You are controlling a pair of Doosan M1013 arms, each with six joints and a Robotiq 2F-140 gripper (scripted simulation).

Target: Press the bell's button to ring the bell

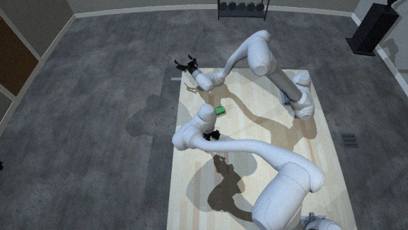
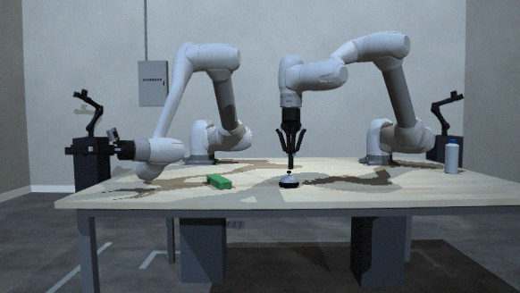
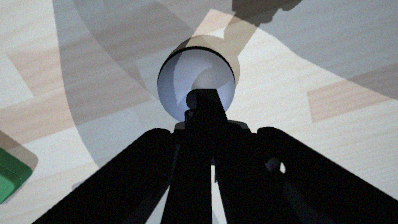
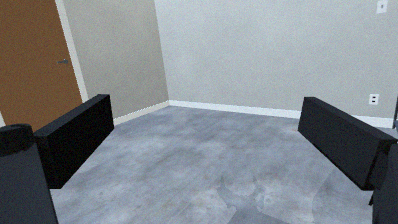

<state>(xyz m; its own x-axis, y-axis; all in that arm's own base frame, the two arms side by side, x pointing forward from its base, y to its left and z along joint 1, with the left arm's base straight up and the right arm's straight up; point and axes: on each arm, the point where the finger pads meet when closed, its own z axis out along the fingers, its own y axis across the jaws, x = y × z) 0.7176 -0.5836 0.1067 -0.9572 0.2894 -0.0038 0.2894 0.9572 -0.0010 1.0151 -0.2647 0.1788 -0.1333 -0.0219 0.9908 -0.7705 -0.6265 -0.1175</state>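
The bell (image 2: 289, 180) (image 3: 175, 82), a silver dome on a black base with a small black button (image 2: 289, 172) on top, stands upright on the table. In the top view the bell is hidden under the left arm. My left gripper (image 2: 290, 168) (image 3: 206, 105) is shut and empty, pointing straight down. Its fingertips are just above the button, with a small gap in the exterior view. In the left wrist view the fingertips cover most of the button. My right gripper (image 1: 182, 60) (image 4: 207, 113) is open and empty, held out sideways past the table's edge, far from the bell.
A green block (image 1: 220, 111) (image 2: 219, 181) (image 3: 11, 175) lies on the table (image 1: 189, 175) (image 2: 147, 203) between the bell and the right arm's wrist. A white bottle with a blue cap (image 2: 451, 157) stands near the left arm's base.
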